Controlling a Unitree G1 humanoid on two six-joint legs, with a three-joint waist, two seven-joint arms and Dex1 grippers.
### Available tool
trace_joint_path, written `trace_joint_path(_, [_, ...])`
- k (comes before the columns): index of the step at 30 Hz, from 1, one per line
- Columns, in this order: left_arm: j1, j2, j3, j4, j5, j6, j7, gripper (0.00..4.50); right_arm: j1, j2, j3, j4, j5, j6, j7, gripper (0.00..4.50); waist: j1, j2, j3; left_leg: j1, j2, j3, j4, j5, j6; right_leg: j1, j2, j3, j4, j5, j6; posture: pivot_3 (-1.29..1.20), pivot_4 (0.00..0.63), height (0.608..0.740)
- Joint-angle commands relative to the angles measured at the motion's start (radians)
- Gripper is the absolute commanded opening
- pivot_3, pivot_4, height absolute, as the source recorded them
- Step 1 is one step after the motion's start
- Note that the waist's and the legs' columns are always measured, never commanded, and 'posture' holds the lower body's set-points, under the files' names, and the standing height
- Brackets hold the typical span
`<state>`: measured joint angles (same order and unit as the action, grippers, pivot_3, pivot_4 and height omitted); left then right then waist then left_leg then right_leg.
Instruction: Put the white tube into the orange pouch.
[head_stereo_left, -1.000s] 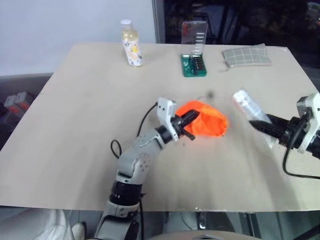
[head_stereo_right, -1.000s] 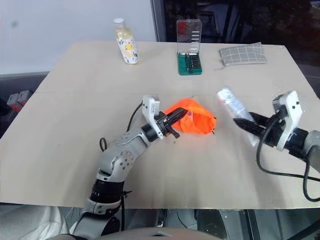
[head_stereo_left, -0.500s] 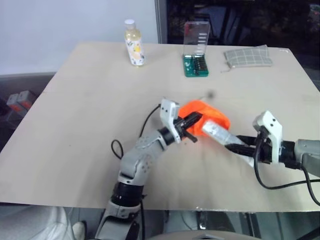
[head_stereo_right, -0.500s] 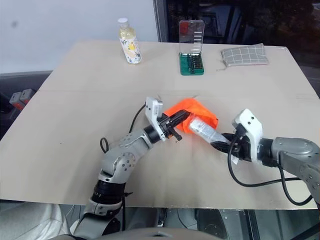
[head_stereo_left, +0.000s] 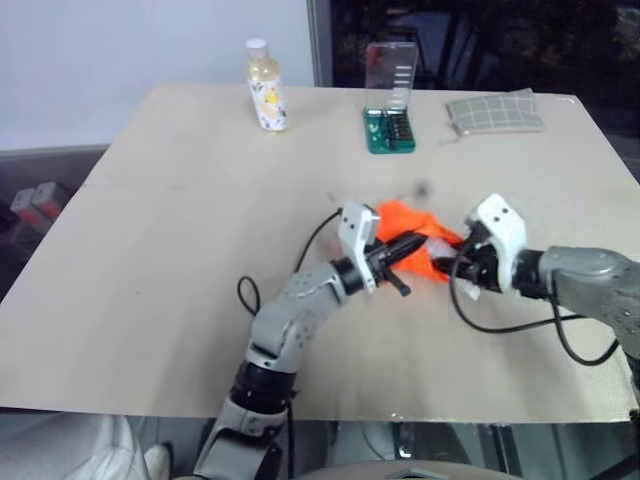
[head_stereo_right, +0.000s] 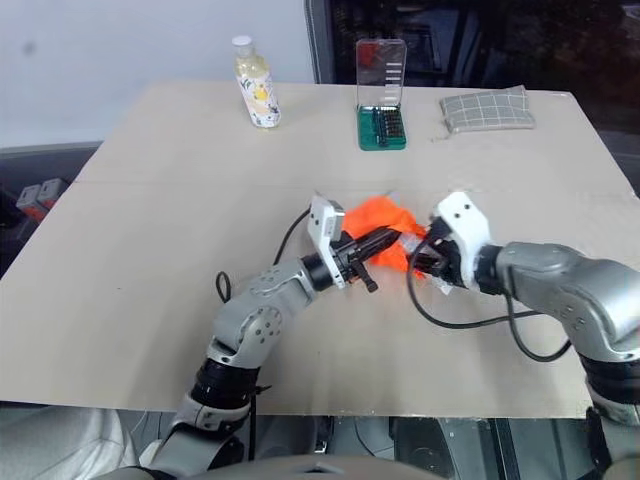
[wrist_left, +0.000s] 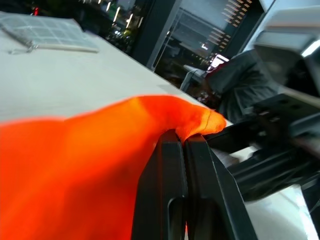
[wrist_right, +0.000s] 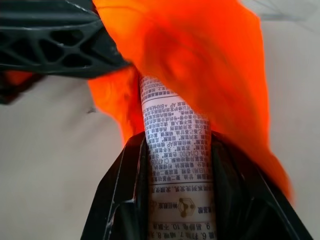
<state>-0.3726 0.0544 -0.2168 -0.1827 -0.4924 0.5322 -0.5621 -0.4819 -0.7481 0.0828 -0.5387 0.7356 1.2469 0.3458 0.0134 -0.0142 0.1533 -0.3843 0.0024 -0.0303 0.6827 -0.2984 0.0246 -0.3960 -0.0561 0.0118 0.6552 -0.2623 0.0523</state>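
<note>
Looking down over both arms at a pale wooden table, near to far:

Table: the table (head_stereo_left: 150, 300) is a light tan board, bare along its near edge.

Left gripper: the left gripper (head_stereo_left: 412, 246) reaches forward and to the robot's right near the table's middle. Its two black fingers (wrist_left: 172, 185) are pressed flat together, pinching a fold of orange fabric at the pouch's edge.

Right gripper: the right gripper (head_stereo_right: 425, 256) comes in from the robot's right and points toward the left, meeting the pouch. Its jaws stand partly apart, one finger on each side of the white tube, holding it.

White tube: the white tube (wrist_right: 175, 150) lies lengthwise between the right gripper's fingers. Its long axis runs along the gripper, and its far end points into the pouch's mouth, where the orange fabric covers it. Small grey print runs across its flat face.

Orange pouch: the orange pouch (head_stereo_left: 410, 225) sits crumpled near the middle of the table, between the two grippers. Its mouth faces the right gripper. Whether it rests on the table or is lifted cannot be told.

Far edge, left: a pale yellow bottle (head_stereo_left: 264, 88) with a white cap stands upright.

Far edge, middle: a green case (head_stereo_left: 388, 128) with a clear lid raised.

Far edge, right: a grey checked cloth pouch (head_stereo_left: 494, 111) lies flat.
</note>
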Motion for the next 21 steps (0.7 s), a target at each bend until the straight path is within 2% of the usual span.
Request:
trace_joint_path(1, [0.003,-0.004,-0.018,-0.034,-0.002,-0.012,-0.016,0.0,-0.059,0.065,0.045,0.036,-0.1,0.003,-0.087,1.59,-0.001,0.0,0.0,0.0,0.0,0.0,0.0,0.0,0.0,0.0,0.0,0.001,0.0,0.0,0.0,0.0,0.15,0.74])
trace_joint_path(6, [0.031,-0.001,-0.029,-0.067,-0.013,0.003,-0.016,0.0,-0.095,0.121,0.117,0.063,-0.202,-0.042,-0.106,1.59,0.0,0.0,0.0,-0.002,0.0,0.0,0.0,0.002,-0.004,-0.002,-0.001,0.001,-0.001,0.0,0.0,0.0,0.15,0.74])
trace_joint_path(7, [0.031,0.0,-0.029,-0.068,-0.014,0.004,-0.016,0.0,-0.097,0.127,0.117,0.068,-0.218,-0.055,-0.103,2.14,0.0,0.0,0.0,-0.002,0.0,0.0,0.0,0.002,-0.004,-0.002,-0.001,0.0,-0.001,0.0,0.0,0.0,0.15,0.74])
trace_joint_path(8, [0.031,0.0,-0.027,-0.068,-0.015,0.005,-0.015,0.0,-0.099,0.13,0.116,0.071,-0.234,-0.074,-0.098,2.45,0.0,0.0,0.0,-0.002,0.0,0.0,0.0,0.002,-0.004,-0.002,-0.001,0.0,-0.001,0.0,0.0,0.0,0.15,0.74])
trace_joint_path(12, [0.034,0.011,-0.016,-0.061,-0.014,0.005,-0.017,0.0,-0.12,0.161,0.069,0.063,-0.246,-0.093,-0.084,4.33,-0.002,0.0,0.0,-0.002,0.0,0.0,0.0,0.0,-0.001,-0.002,-0.001,0.001,0.0,0.0,0.0,0.0,0.15,0.74])
trace_joint_path(15, [0.034,0.008,0.0,-0.055,-0.015,0.005,-0.001,0.0,-0.108,0.165,-0.007,0.004,-0.184,-0.053,-0.038,4.45,-0.002,0.0,0.0,-0.001,0.0,0.0,0.0,0.0,0.0,-0.002,-0.001,0.001,0.0,0.0,0.0,0.0,0.15,0.74])
trace_joint_path(21, [0.002,-0.011,0.088,-0.02,-0.043,0.013,0.048,0.0,0.024,0.109,-0.304,-0.179,0.139,0.041,0.142,4.45,0.0,0.0,0.0,-0.004,0.0,-0.002,0.0,-0.001,0.001,-0.002,-0.001,-0.002,-0.002,0.0,0.0,0.0,0.15,0.74])
